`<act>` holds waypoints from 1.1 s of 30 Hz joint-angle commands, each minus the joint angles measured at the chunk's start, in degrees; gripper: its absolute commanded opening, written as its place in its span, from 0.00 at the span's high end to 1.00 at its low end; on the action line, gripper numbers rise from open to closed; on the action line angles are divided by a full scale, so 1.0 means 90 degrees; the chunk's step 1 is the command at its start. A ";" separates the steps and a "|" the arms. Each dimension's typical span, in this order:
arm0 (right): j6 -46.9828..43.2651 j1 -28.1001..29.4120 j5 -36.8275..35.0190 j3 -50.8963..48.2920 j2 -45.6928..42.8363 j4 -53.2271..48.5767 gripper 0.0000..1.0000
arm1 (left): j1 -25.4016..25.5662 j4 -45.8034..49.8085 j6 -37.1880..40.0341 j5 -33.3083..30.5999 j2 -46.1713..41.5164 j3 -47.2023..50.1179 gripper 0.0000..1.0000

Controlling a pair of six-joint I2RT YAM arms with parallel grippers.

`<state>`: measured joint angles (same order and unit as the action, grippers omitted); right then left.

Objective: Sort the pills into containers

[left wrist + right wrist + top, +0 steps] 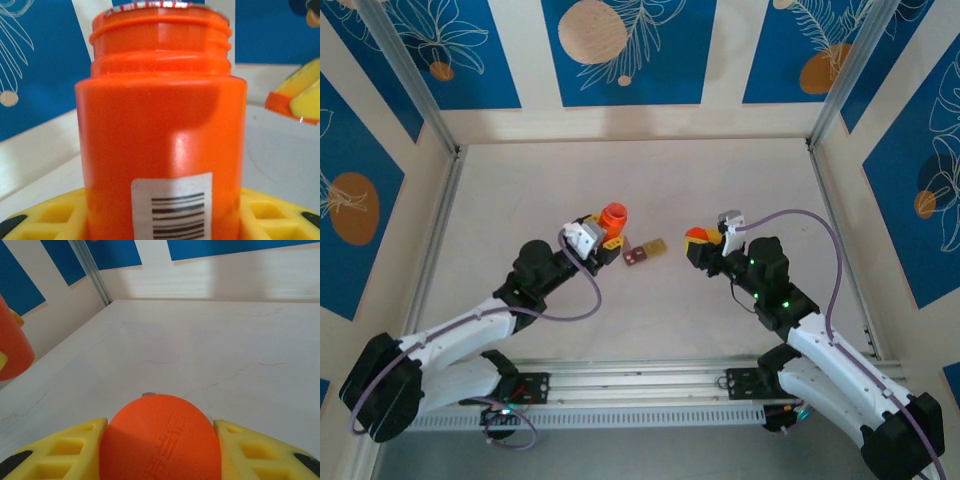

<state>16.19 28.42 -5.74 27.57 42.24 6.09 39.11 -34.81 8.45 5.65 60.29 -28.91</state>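
Orange cap (159,432), gripped by right tool (160,452)

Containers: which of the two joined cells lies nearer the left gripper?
The dark reddish-brown cell; the tan-yellow cell sits on its far side from the left gripper.

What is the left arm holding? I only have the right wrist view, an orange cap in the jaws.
Observer: The left gripper is shut on the orange bottle, which is upright with its cap off and neck threads bare.
Operator: Where are the containers?
Observer: The containers lie on the table between the bottle and your orange cap, nearer the bottle.
Operator: Which cell is on my side?
Observer: The tan-yellow cell. The dark reddish-brown cell faces the bottle.
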 commanded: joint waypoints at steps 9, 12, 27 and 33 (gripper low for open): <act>-0.0015 -0.0025 0.0110 -0.0027 -0.0006 0.0139 1.00 | -0.0063 0.5201 0.1678 -0.0805 0.0430 -0.1803 1.00; -0.0022 -0.0032 0.0109 -0.0027 0.0022 0.0144 1.00 | -0.0068 0.5995 0.2067 -0.1012 0.0944 -0.2262 1.00; -0.0036 -0.0033 0.0081 -0.0027 0.0031 0.0147 1.00 | 0.0015 0.7139 0.3332 -0.1447 0.2764 -0.3234 1.00; -0.0039 -0.0033 0.0091 -0.0037 0.0042 0.0163 1.00 | 0.0136 0.7288 0.3586 -0.1698 0.3178 -0.3518 1.00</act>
<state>16.19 28.42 -5.56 27.57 42.39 6.22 39.64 28.56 38.11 -7.90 87.57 -58.00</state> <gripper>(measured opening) 0.453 0.513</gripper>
